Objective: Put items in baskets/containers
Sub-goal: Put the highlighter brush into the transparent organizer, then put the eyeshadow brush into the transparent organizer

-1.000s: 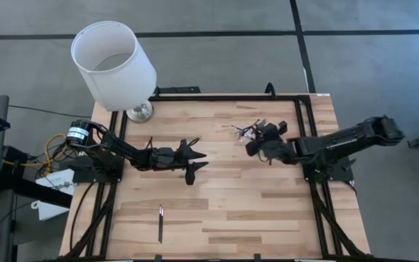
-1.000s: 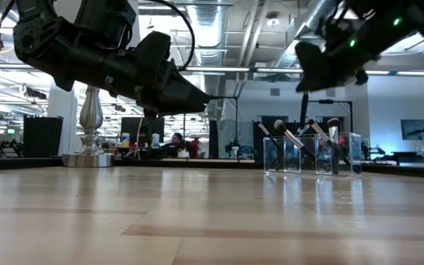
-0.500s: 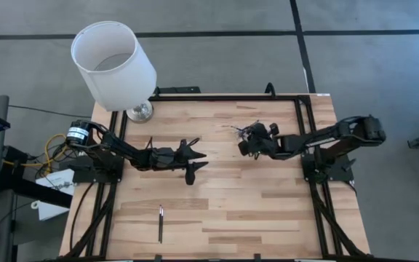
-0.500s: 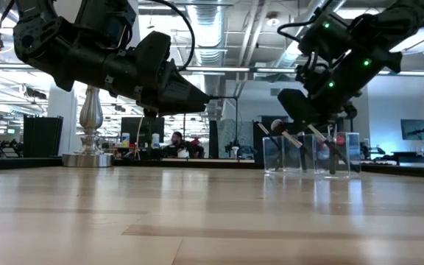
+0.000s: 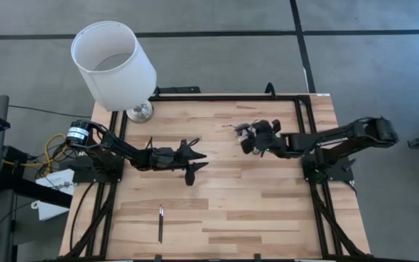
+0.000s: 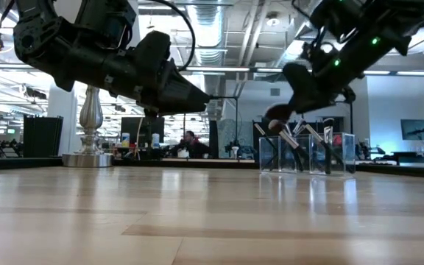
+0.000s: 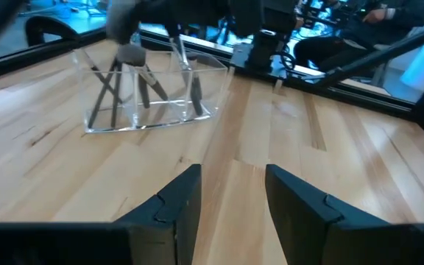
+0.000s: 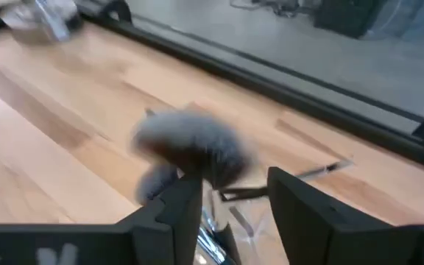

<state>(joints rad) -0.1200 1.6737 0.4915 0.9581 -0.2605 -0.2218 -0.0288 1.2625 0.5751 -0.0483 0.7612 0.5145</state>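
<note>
Well, going from my left: the white cylindrical lampshade (image 5: 113, 57) on its silver lamp base (image 5: 140, 111) stands at the far-left corner of the light wooden desk (image 5: 217, 196). Next, my left gripper (image 5: 195, 164) hovers above the middle-left of the desk with its fingers spread apart and nothing between them. One slim black-handled makeup brush (image 5: 160, 223) lies alone near the front edge, well apart from that gripper. Further right, the small clear see-through container (image 6: 308, 153) stands toward the far right of the desk, several thin brushes (image 7: 147, 82) leaning inside it. My right gripper (image 5: 247, 140) sits right over the container; its fingers are apart, and a fluffy-headed brush (image 8: 190, 144) shows just beyond them.
</note>
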